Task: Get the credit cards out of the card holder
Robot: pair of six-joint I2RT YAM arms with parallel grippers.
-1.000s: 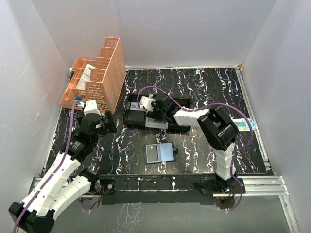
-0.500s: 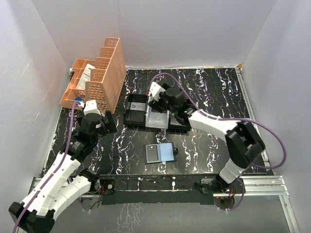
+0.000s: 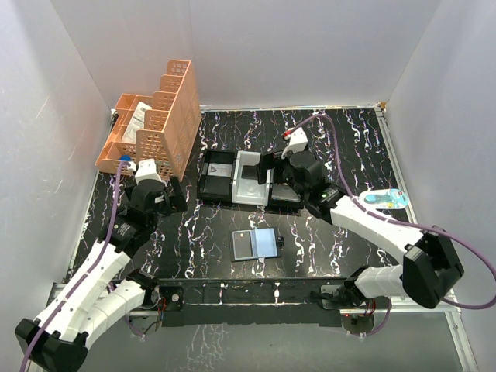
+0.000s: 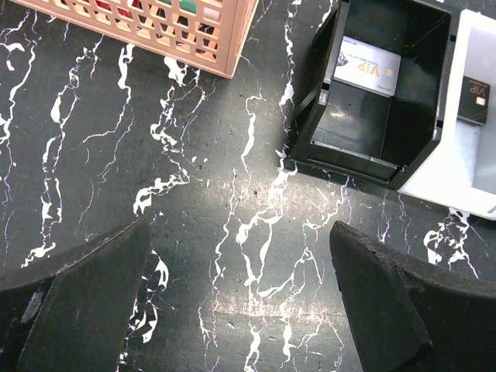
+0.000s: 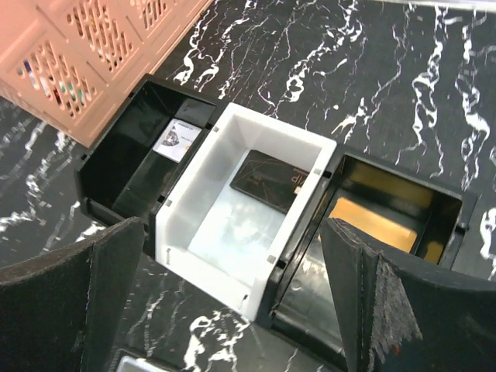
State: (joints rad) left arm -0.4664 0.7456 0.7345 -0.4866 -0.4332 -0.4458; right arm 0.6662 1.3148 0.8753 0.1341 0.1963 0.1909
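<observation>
The card holder lies open and flat on the marbled table near the front, with two grey-blue panels and a small black tab on its right edge. I cannot tell whether any card sits in it. Behind it stands the three-compartment tray. A pale VIP card is in the left black bin, a dark card in the white bin, and a gold card in the right black bin. My right gripper hovers open and empty over the tray. My left gripper is open over bare table, left of the tray.
An orange lattice basket stands at the back left, close to the left arm. A small clear-and-teal object lies by the right wall. White walls enclose the table on three sides.
My right gripper has risen and turned over the tray and its jaws have spread wide. The left arm has barely moved.
</observation>
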